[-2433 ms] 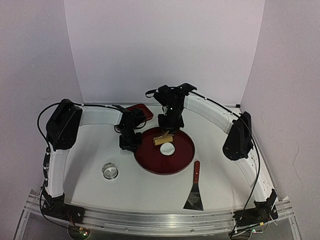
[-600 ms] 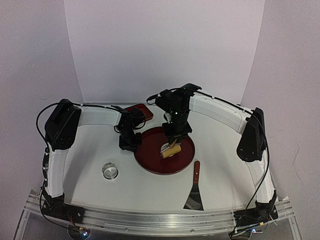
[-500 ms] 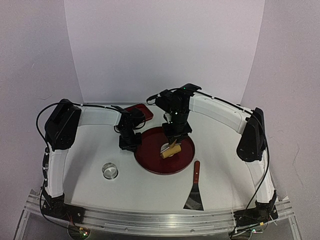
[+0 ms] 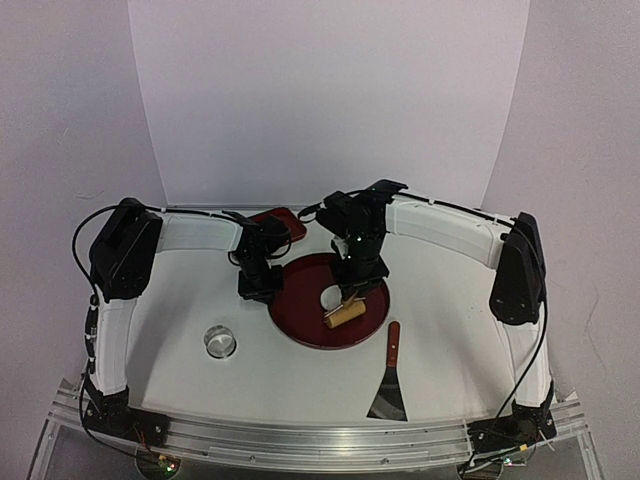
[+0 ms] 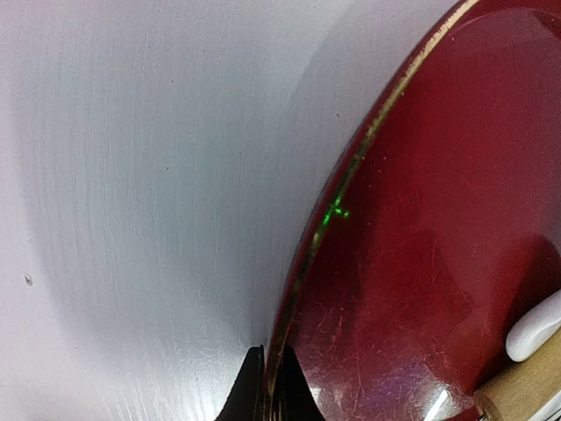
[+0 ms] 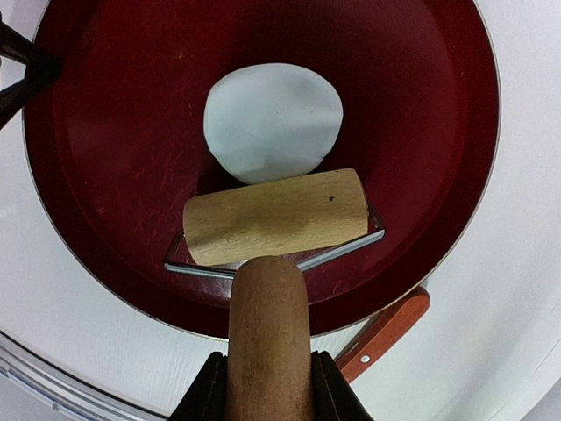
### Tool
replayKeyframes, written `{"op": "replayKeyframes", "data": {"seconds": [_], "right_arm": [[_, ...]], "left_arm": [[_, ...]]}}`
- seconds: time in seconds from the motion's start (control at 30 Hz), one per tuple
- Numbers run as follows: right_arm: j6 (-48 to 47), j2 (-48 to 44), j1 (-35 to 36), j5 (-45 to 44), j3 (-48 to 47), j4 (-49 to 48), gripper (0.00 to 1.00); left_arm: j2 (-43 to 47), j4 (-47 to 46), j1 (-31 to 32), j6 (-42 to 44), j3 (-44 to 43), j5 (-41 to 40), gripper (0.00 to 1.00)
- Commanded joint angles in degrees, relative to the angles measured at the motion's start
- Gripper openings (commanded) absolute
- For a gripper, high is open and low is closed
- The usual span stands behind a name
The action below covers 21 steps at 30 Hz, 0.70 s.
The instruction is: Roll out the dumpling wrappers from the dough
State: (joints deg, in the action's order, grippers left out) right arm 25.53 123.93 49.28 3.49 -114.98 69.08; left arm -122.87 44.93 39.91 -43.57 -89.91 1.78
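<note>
The dough (image 6: pixel 273 121) is a flattened, roughly round white sheet lying in the round red tray (image 6: pixel 421 132). A wooden roller (image 6: pixel 276 217) rests on the tray floor just nearside of the dough, touching its edge. My right gripper (image 6: pixel 267 386) is shut on the roller's brown handle (image 6: pixel 267 324). In the top view the dough (image 4: pixel 331 296) and the roller (image 4: pixel 345 315) lie under the right gripper (image 4: pixel 351 290). My left gripper (image 5: pixel 267 390) is shut on the tray's rim (image 5: pixel 351 175), at the tray's left edge (image 4: pixel 262 288). No dumpling wrappers are in view.
A shiny ring cutter (image 4: pixel 220 341) stands on the table to the front left of the tray. A scraper (image 4: pixel 389 380) with a red-brown handle lies to the tray's front right, its handle (image 6: pixel 386 329) close beside the rim. A small red dish (image 4: pixel 278 222) sits at the back.
My right gripper has drawn the roller from the far side of the dough, across it, to the near side of the tray. The left gripper and the tray have stayed put.
</note>
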Motion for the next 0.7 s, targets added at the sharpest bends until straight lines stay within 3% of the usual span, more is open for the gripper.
{"op": "replayKeyframes", "data": {"seconds": [0.0, 0.37, 0.67], "right_arm": [[-1.0, 5.4, 0.0, 1.9, 3.5, -3.5, 0.0], [-1.2, -0.5, 0.1, 6.3, -10.3, 4.2, 0.0], [-2.7, 3.1, 0.1, 1.4, -17.6, 8.2, 0.0]], "left_arm": [[-4.8, 6.7, 0.7, 2.3, 2.0, -5.4, 0.0], [-5.7, 8.1, 0.7, 2.4, 0.6, -4.9, 0.0], [-5.8, 8.5, 0.7, 2.9, 0.2, -4.9, 0.0]]}}
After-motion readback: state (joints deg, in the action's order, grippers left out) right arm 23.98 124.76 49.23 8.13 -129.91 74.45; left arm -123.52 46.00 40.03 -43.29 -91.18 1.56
